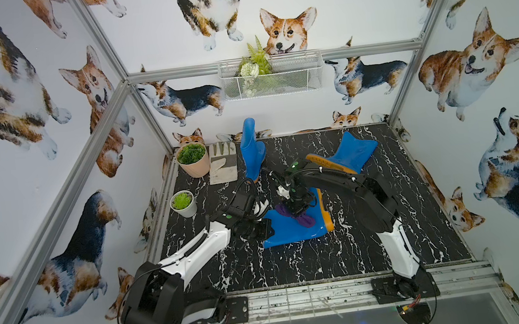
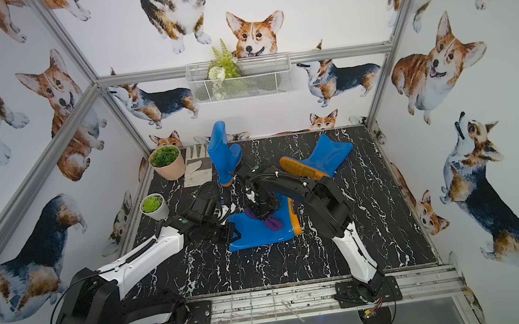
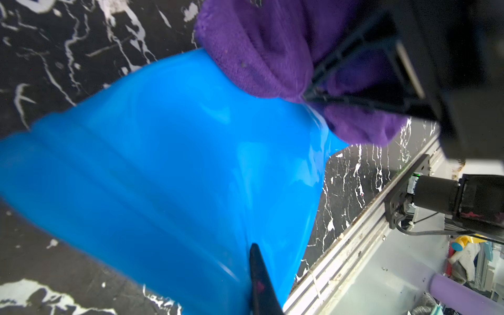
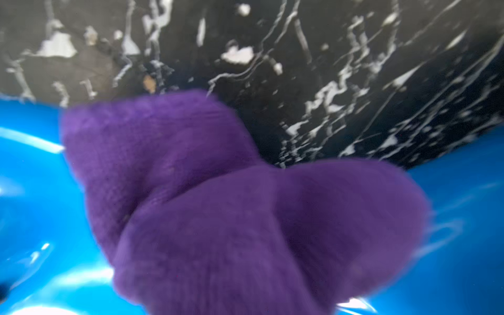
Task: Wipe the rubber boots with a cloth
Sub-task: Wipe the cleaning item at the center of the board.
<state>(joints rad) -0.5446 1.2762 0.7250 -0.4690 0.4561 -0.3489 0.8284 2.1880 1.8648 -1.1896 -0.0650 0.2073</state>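
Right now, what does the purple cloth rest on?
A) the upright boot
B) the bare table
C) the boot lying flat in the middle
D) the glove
C: the cloth, pinched in the right gripper, lies on the boot that is flat in the middle.

you can read no text, label, brand, number or sign anywhere in these views, not on the rubber boots nor on the cloth.
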